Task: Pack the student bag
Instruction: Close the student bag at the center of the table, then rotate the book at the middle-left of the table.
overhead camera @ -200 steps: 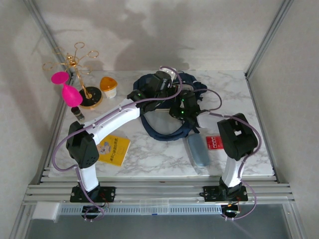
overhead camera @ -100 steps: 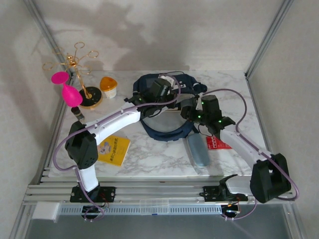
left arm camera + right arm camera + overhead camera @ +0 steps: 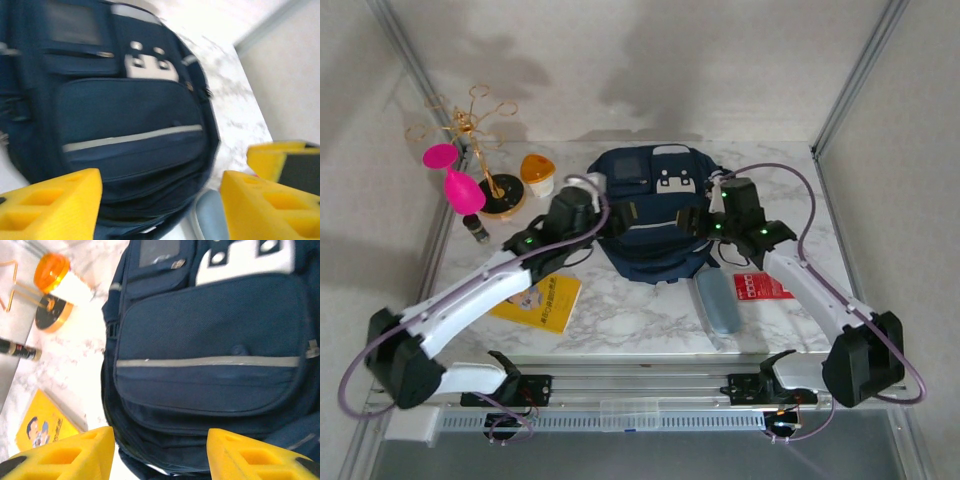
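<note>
Currently left gripper (image 3: pixel 161 200) is standing open, gripping nothing, student bag (image 3: pixel 130 115) lying just ahead of it. Right gripper (image 3: pixel 161 450) is likewise gaping empty, bag ahead.

Left arm (image 3: pixel 480 290) and right arm (image 3: pixel 810 290) reach forward, each arm's jaws parted.

Soft, even light is casting faint grey shadows on the back wall (image 3: pixel 740 70). The left wrist view is smearing with blur, its table (image 3: pixel 227 100) glaring white at the far edge.
</note>
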Controlling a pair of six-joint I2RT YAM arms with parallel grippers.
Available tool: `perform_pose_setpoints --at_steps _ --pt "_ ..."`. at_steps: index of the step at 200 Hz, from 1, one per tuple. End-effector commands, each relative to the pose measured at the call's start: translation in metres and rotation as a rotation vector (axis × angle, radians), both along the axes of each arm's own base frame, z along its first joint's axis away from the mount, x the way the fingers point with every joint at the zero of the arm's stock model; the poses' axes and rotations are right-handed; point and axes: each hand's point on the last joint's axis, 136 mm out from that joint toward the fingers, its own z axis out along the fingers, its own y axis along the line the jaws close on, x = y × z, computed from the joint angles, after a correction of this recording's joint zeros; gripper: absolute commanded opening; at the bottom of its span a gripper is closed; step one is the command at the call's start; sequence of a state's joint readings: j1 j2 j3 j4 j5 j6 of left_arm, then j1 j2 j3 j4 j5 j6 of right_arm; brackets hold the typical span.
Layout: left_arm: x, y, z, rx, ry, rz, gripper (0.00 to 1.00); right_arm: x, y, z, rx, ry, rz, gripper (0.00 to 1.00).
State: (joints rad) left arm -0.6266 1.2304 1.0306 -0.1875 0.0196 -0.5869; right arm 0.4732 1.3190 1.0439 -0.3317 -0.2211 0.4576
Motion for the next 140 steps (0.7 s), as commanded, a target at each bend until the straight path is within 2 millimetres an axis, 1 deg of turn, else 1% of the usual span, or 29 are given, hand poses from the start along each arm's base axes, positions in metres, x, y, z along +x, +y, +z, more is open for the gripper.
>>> perform_pose_setpoints --at_steps 1,15,32,38,42,44,48,63,72,85,98,113,122,140 --pt "-0.016 0.075 -0.042 -0.007 0.139 0.274 0.69 -0.016 0.034 -0.013 0.015 0.068 0.098 0.53" --pt "-0.031 0.115 -0.064 -0.004 0.198 0.405 0.72 -0.022 0.057 -0.023 0.029 0.093 0.142 0.55" --pt "-0.050 0.157 -0.086 -0.006 0.261 0.552 0.75 -0.030 0.086 -0.036 0.025 0.126 0.195 0.57" --pt "-0.056 0.169 -0.094 -0.010 0.281 0.596 0.76 -0.032 0.096 -0.041 0.022 0.134 0.214 0.58" --pt "-0.061 0.176 -0.100 -0.010 0.295 0.622 0.78 -0.030 0.099 -0.043 0.022 0.139 0.213 0.58" --pt "-0.063 0.179 -0.103 -0.011 0.302 0.635 0.78 -0.035 0.107 -0.045 0.019 0.142 0.234 0.59" --pt "-0.067 0.187 -0.109 -0.008 0.316 0.660 0.79 -0.038 0.114 -0.048 0.019 0.151 0.249 0.59" --pt "-0.083 0.212 -0.132 -0.005 0.384 0.773 0.83 -0.043 0.137 -0.055 0.029 0.162 0.288 0.60" --pt "-0.092 0.221 -0.146 -0.030 0.425 0.828 0.84 -0.045 0.151 -0.058 0.029 0.161 0.312 0.60" --pt "-0.101 0.225 -0.163 -0.069 0.455 0.877 0.86 -0.048 0.170 -0.063 0.021 0.146 0.356 0.61" --pt "-0.113 0.233 -0.179 -0.090 0.481 0.952 0.88 -0.049 0.184 -0.072 0.014 0.158 0.381 0.62" --pt "-0.124 0.236 -0.195 -0.137 0.508 1.017 0.93 -0.049 0.195 -0.084 0.018 0.182 0.396 0.62" --pt "-0.132 0.236 -0.204 -0.174 0.537 1.054 0.95 -0.049 0.199 -0.087 0.022 0.184 0.401 0.62" --pt "-0.140 0.234 -0.208 -0.223 0.540 1.093 0.98 -0.049 0.205 -0.091 0.035 0.185 0.411 0.62"
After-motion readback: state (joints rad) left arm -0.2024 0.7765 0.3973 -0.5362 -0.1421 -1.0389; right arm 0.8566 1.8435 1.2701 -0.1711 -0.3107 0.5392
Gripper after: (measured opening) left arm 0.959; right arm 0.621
